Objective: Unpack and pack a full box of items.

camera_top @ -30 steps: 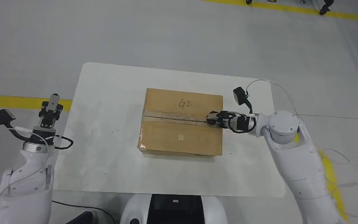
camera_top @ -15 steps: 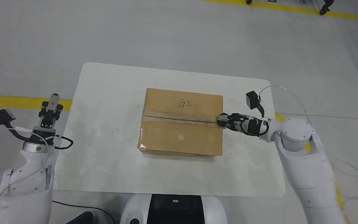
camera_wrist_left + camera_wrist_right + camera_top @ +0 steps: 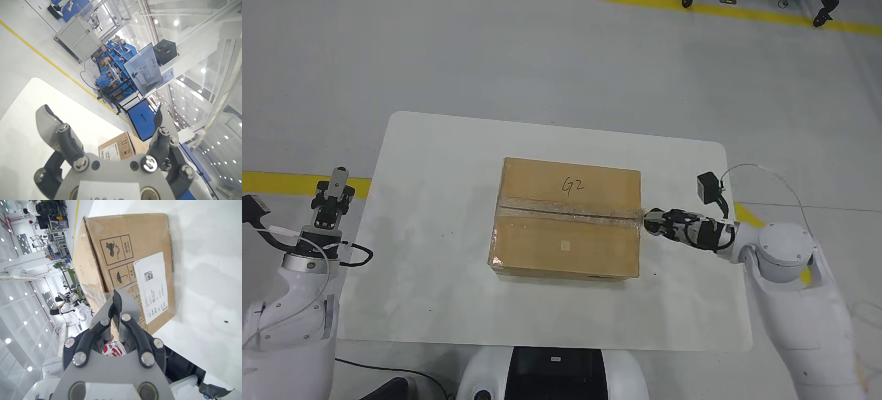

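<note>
A closed cardboard box [image 3: 567,218] sits in the middle of the white table [image 3: 432,260], with a taped seam running across its top. My right gripper [image 3: 650,220] is at the box's right edge, level with the seam. In the right wrist view that gripper [image 3: 115,294] is shut, its tips touching the top corner edge of the box [image 3: 121,247], above a white label [image 3: 153,285]. My left gripper [image 3: 334,195] hangs off the table's left edge, far from the box. It [image 3: 104,117] is open and holds nothing, with the box [image 3: 122,145] beyond it.
The table has bare room on all sides of the box. A yellow floor line [image 3: 282,183] runs past the left edge. A small dark speck [image 3: 226,321] lies on the table near the box's labelled end.
My right gripper has drawn back to the right along the seam, from over the box's top to its right edge. The left arm and the box have not moved.
</note>
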Controlling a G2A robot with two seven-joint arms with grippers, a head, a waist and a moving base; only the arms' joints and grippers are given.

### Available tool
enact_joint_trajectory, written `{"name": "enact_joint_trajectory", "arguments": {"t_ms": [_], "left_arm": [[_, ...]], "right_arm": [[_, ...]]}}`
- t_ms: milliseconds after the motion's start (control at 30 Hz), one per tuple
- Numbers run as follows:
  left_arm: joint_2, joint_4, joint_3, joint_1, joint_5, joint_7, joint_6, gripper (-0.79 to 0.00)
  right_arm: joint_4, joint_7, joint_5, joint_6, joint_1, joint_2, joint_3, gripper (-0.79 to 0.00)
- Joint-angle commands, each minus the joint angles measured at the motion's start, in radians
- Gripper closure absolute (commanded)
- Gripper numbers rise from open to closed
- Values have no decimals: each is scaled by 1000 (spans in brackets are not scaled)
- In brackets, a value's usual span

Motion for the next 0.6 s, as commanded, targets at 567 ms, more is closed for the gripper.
{"name": "enact_joint_trajectory", "arguments": {"t_ms": [567], "left_arm": [[0,0,0,0,0,0,0,-785]], "right_arm": [[22,-113,156,-223,-119,18,177,0]]}}
